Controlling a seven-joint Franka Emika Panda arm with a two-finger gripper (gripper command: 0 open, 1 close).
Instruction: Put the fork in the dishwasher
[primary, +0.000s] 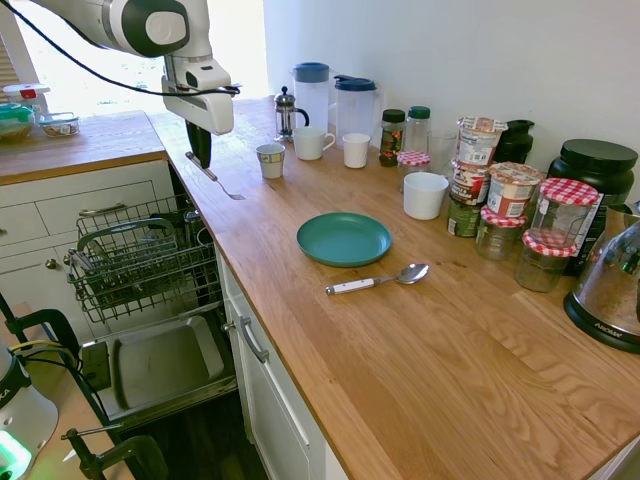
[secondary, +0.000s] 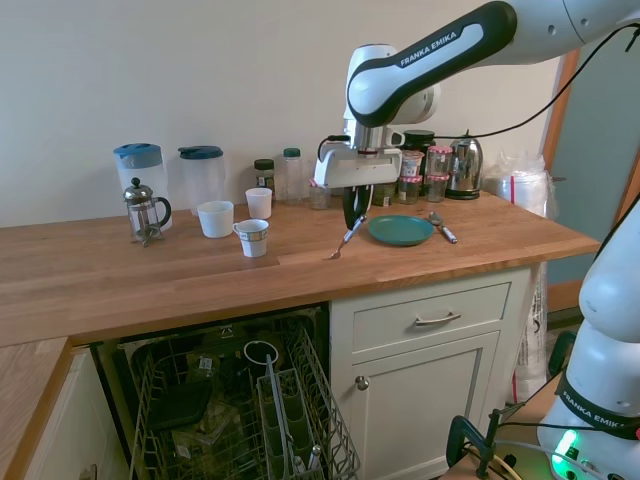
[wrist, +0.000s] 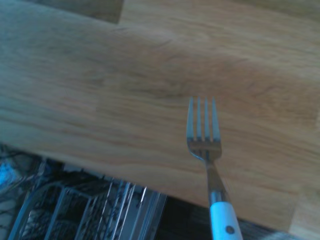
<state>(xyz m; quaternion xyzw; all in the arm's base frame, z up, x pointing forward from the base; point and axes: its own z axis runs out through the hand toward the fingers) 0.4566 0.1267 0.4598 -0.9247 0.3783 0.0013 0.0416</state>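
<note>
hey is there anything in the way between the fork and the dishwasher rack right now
Nothing visible blocks it. The gripper holds the fork tines-down above the wooden counter, near its front edge. The dishwasher stands open below, with its rack pulled out.

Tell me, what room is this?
Most likely a kitchen: an open dishwasher sits under a wooden counter with a plate, a spoon and cups on it.

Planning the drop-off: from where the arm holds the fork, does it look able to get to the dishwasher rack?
Probably yes. The gripper holds the fork above the counter edge, and the dishwasher stands open just below, rack pulled out, with nothing seen between them.
</note>
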